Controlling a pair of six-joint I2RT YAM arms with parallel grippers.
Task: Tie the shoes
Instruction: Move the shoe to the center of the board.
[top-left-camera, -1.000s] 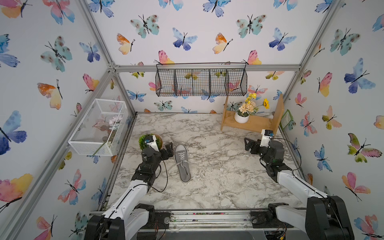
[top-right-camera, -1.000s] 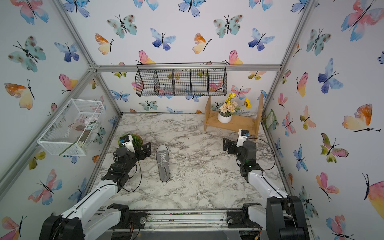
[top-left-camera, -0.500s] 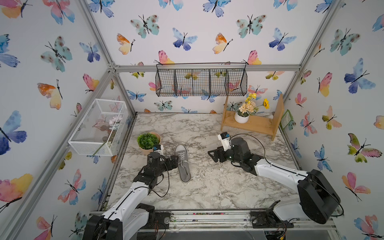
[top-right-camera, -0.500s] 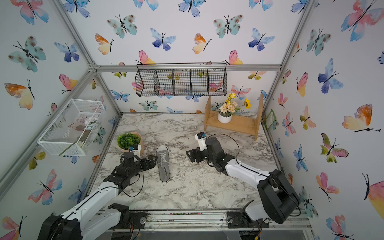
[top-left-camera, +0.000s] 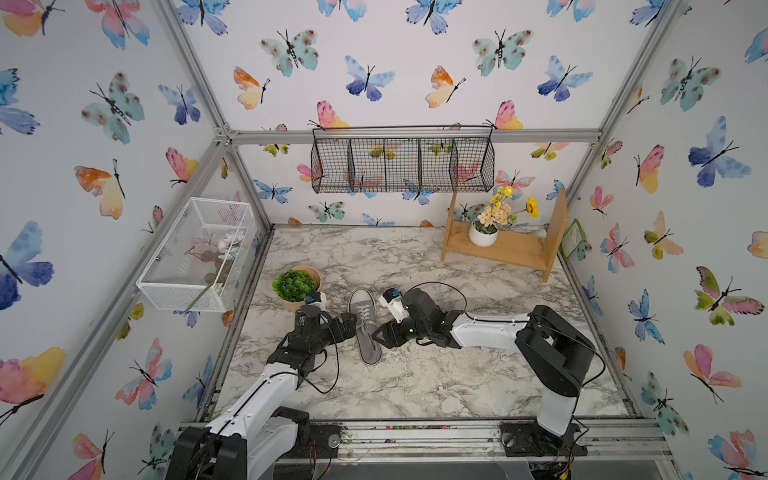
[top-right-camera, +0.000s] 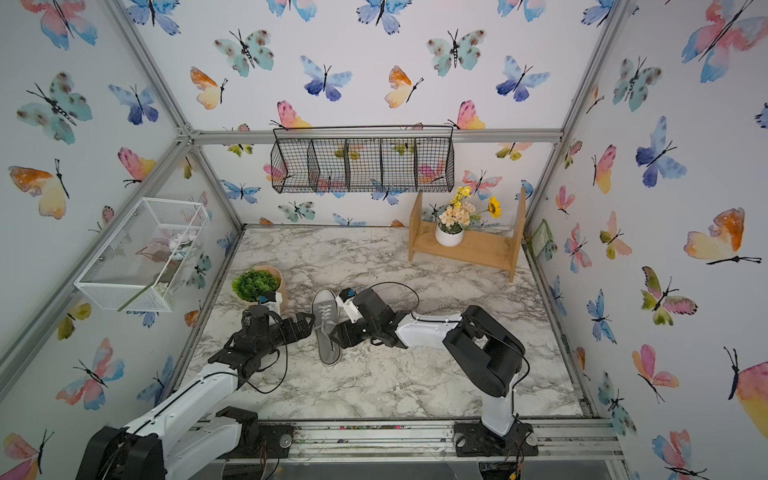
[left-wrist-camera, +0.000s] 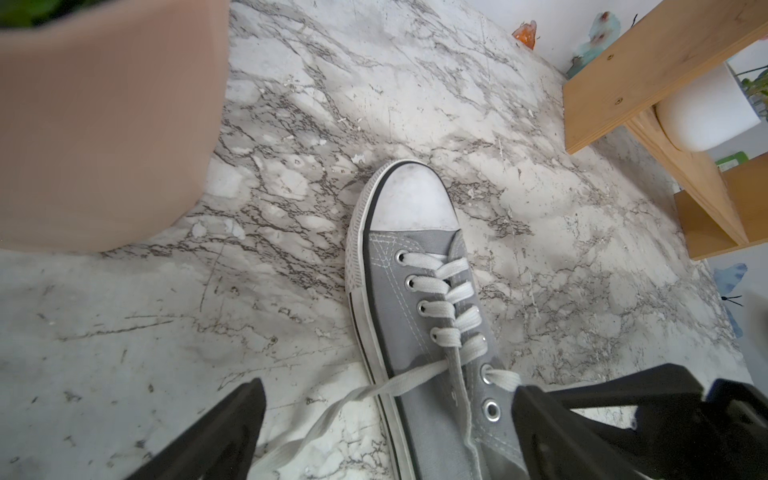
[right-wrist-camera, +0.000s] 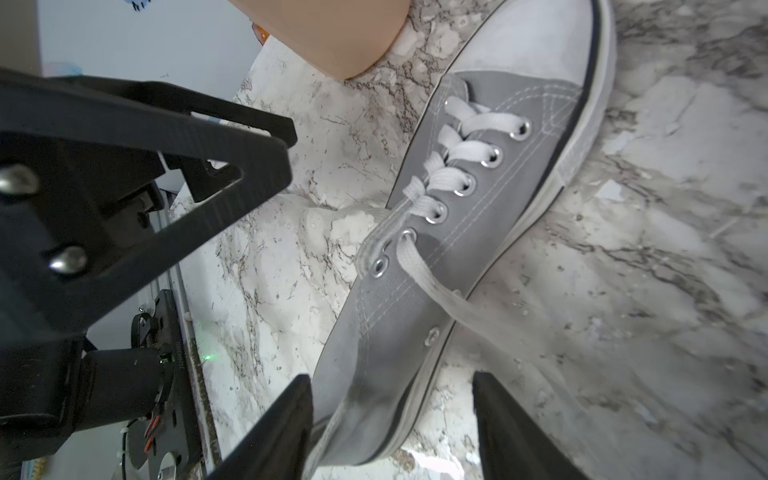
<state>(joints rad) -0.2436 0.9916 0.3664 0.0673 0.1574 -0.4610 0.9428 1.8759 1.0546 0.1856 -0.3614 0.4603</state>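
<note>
Sneaker (top-left-camera: 365, 320) unmoved, right tool (top-left-camera: 381, 337) arrived, left tool (top-left-camera: 351, 325) nearer

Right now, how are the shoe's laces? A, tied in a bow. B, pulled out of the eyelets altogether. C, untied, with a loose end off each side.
C: the laces are threaded through the shoe but unknotted, one loose end trailing onto the table on each side.

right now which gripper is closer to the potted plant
Left. The left gripper sits close beside the potted plant, on its side of the sneaker; the right gripper is across the sneaker.
</note>
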